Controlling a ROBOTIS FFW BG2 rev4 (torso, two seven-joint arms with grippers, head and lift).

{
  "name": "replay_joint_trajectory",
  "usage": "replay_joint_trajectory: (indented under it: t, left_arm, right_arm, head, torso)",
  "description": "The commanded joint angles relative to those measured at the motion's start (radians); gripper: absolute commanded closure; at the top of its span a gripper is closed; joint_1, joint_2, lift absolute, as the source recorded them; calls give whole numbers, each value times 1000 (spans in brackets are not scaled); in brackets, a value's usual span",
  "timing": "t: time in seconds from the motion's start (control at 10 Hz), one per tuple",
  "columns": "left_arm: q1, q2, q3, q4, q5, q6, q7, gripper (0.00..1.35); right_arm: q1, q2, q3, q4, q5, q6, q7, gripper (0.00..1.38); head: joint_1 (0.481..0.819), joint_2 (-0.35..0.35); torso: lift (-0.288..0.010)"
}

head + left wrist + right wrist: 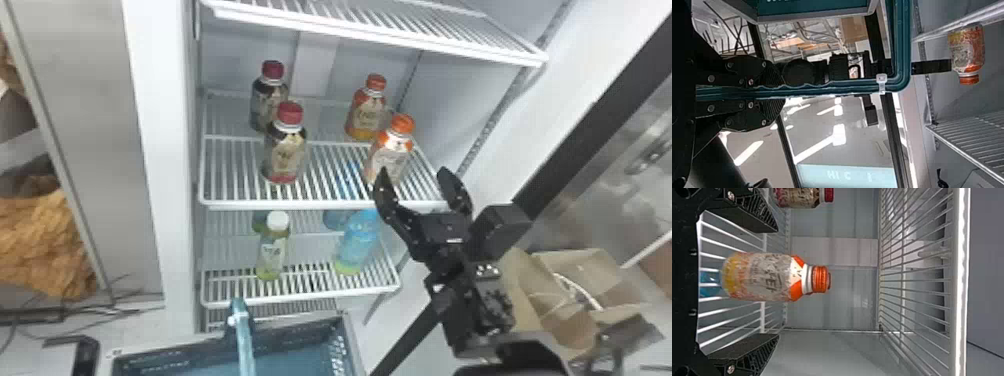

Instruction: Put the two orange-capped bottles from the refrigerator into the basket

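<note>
In the head view, my right gripper (417, 187) is open at the front edge of the middle shelf, just before the front orange-capped bottle (390, 155). A second orange-capped bottle (367, 112) stands behind it. The right wrist view has that front bottle (766, 276) upright between the spread fingers of my right gripper (772, 284), untouched as far as I can tell. At the bottom of the head view is the basket (170, 356) with its handle (242, 335) raised. My left gripper (777, 92) is shut on that handle (836, 87) in the left wrist view.
Two red-capped bottles (286, 150) stand left on the same shelf. The shelf below (305, 295) holds a white-capped bottle (273, 250) and a blue bottle (357, 242). Another shelf (380, 37) hangs above. A cardboard box (575, 290) is at the right, beside the refrigerator wall.
</note>
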Motion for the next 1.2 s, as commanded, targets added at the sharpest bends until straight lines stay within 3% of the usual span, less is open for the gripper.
replay_joint_trajectory:
  t: [0.0,0.7,0.9,1.1]
  left_arm:
    - [1,0,0,-1,0,0,0,1197]
    - [3,2,4,2,0,0,-1,1197]
    - [6,2,6,2,0,0,-1,1197]
    - [6,2,4,-1,0,0,-1,1197]
  right_arm:
    - [-50,-2,-3,46,12,1,1,102]
    - [-215,-9,1,220,44,1,11,131]
    - [-261,-13,1,289,30,1,40,456]
    - [-286,-17,12,304,28,1,46,650]
  head:
    - [695,-350]
    - [695,-350]
    - [695,-350]
    - [695,-350]
  torso:
    - [-40]
    - [-40]
    - [-40]
    - [-40]
